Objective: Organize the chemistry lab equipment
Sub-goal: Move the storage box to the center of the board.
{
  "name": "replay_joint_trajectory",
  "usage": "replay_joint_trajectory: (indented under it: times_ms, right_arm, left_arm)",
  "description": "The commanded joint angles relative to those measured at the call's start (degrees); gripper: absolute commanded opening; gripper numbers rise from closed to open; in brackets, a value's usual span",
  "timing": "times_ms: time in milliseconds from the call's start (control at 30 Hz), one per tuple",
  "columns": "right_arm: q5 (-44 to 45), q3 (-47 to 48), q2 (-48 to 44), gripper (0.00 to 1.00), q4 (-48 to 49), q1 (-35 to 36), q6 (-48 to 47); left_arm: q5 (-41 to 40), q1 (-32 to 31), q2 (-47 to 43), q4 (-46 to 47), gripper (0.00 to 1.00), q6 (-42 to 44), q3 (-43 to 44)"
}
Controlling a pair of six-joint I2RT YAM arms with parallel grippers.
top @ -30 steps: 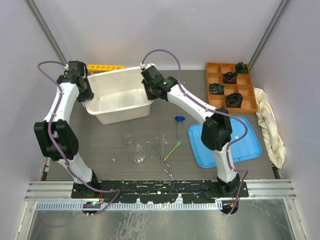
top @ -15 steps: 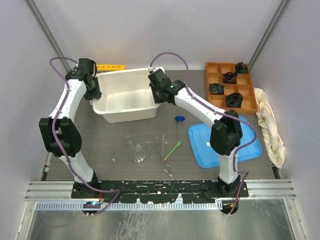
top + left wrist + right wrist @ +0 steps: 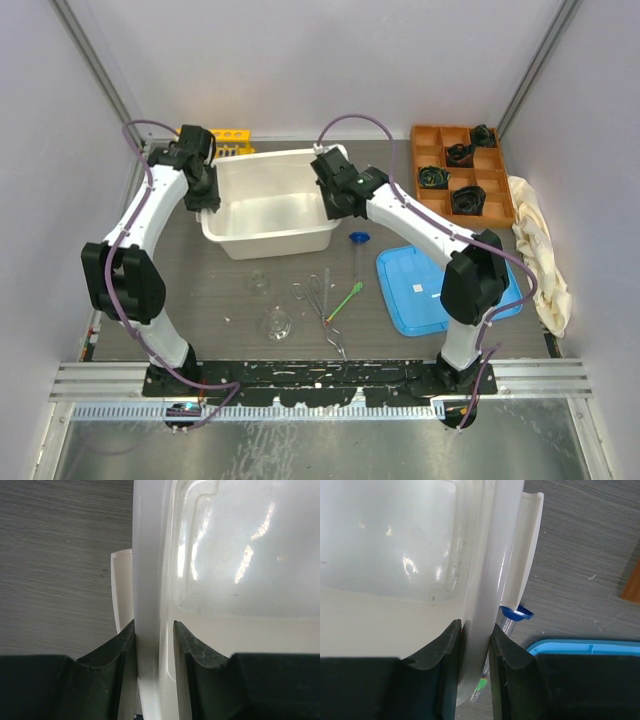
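My left gripper (image 3: 207,200) is shut on the left rim (image 3: 147,555) of a white plastic bin (image 3: 270,240). My right gripper (image 3: 335,200) is shut on its right rim (image 3: 495,570). The bin looks empty. In front of it on the table lie two clear glass flasks (image 3: 259,282) (image 3: 277,322), metal tongs (image 3: 318,295), a green spatula (image 3: 347,298) and a blue-based cylinder (image 3: 358,250), whose base also shows in the right wrist view (image 3: 516,613). The yellow rack (image 3: 225,137) stands behind the bin. The test tubes and the clear rack are out of view.
A blue lid (image 3: 445,285) lies flat at the right. An orange compartment tray (image 3: 460,175) with black objects sits at the back right. A cream cloth (image 3: 540,250) lies along the right wall.
Both arms have carried the white bin to the right and slightly nearer, uncovering more of the yellow rack. The items on the table have not moved.
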Motion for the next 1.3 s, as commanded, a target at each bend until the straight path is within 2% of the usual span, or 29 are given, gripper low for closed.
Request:
replay_joint_trajectory:
  times_ms: [0, 167, 367, 467, 533, 633, 700, 933, 1100, 1267]
  right_arm:
    - [-16.92, -1.45, -3.48, 0.01, 6.62, 5.68, -2.42]
    - [-15.40, -2.58, -5.30, 0.01, 5.82, 5.78, -2.32]
    - [-13.01, -3.21, -5.83, 0.05, 5.36, 5.82, -2.62]
    - [-11.39, -3.95, -6.15, 0.23, 5.29, 5.77, -2.68]
    - [-10.27, -4.48, -6.64, 0.39, 5.50, 5.80, -2.59]
    - [-8.88, -4.58, -7.49, 0.48, 5.74, 5.80, -2.67]
    - [-7.83, -4.28, -8.47, 0.52, 5.89, 5.76, -2.85]
    - [-5.21, -2.93, -14.01, 0.57, 7.42, 5.77, -2.94]
    - [-2.04, -2.72, -17.47, 0.63, 7.85, 5.76, -2.98]
    - [-3.03, -2.42, -15.86, 0.62, 9.26, 5.79, -2.93]
  left_arm:
    - [17.80, -6.57, -3.18, 3.36, 0.31, -4.54, -1.88]
    - [18.67, -7.28, -3.67, 3.89, 0.32, -4.97, -2.66]
    - [19.10, -8.07, -3.45, 5.13, 0.38, -5.44, -2.50]
    - [18.31, -8.06, -3.33, 5.30, 0.42, -5.49, -2.11]
    - [17.58, -8.11, -3.74, 5.94, 0.46, -5.33, -1.94]
    - [14.96, -8.05, -4.64, 6.64, 0.54, -4.82, -0.95]
    - [12.72, -8.11, -5.72, 7.47, 0.63, -4.54, -0.38]
    - [6.28, -8.01, -12.82, 13.26, 0.73, -4.60, -0.83]
    - [5.68, -8.01, -18.12, 17.01, 0.78, -5.10, -3.76]
    - [6.45, -8.01, -15.86, 17.07, 0.74, -4.35, -4.58]
